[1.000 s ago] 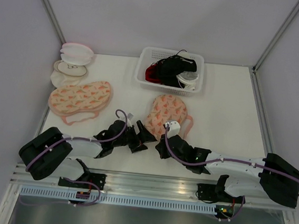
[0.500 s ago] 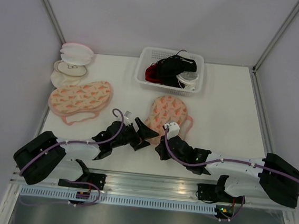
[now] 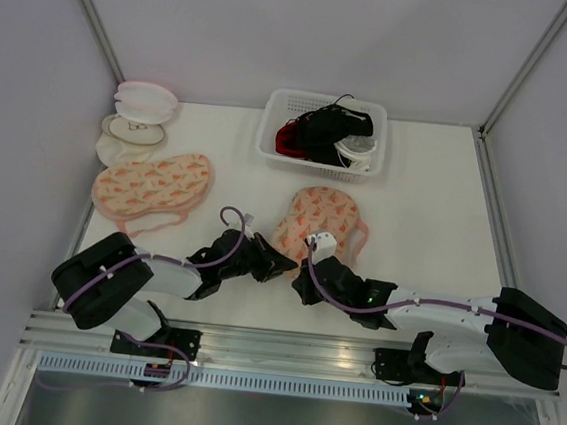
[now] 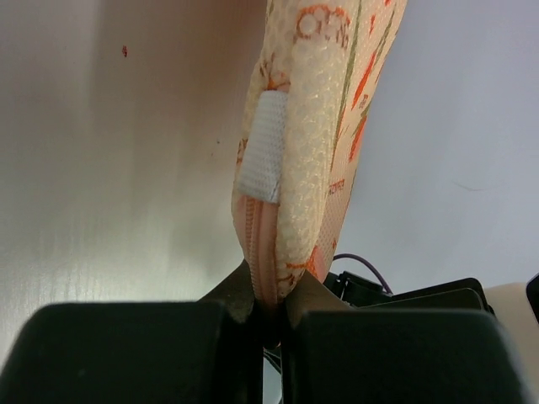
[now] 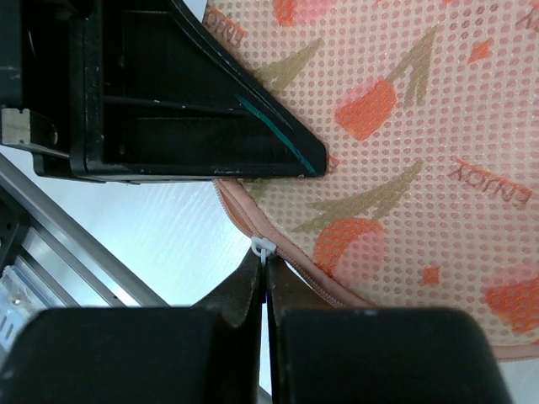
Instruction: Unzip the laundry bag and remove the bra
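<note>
On the table (image 3: 435,207), the left end effector (image 4: 269,305) pinches the laundry bag (image 4: 313,126).

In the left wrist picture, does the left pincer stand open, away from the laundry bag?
No, the left pincer is shut on the lower edge of the laundry bag, which rises between its two fingers.

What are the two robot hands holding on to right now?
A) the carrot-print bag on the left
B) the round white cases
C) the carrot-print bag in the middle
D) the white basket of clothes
C: the left hand pinches the edge of the middle laundry bag, and the right hand is shut on its white zip pull.
</note>
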You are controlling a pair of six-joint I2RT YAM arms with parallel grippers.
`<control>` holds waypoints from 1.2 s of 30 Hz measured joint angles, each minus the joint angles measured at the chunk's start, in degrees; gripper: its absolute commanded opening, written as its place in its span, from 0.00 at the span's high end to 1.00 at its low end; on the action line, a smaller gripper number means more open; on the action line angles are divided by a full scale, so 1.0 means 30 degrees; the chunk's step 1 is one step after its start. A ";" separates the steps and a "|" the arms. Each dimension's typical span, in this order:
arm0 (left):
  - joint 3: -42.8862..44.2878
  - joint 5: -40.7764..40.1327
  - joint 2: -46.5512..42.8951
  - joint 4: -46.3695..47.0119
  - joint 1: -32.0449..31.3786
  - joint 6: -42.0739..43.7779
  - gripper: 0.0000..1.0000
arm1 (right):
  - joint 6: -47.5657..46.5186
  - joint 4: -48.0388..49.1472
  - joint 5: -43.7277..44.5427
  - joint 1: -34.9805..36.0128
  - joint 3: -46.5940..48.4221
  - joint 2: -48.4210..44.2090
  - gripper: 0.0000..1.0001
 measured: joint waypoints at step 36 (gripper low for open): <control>0.9187 1.0754 0.5843 -0.4794 0.4153 1.0025 0.21 | 0.1508 -0.7839 0.4306 -0.3687 0.1144 -0.1501 1.00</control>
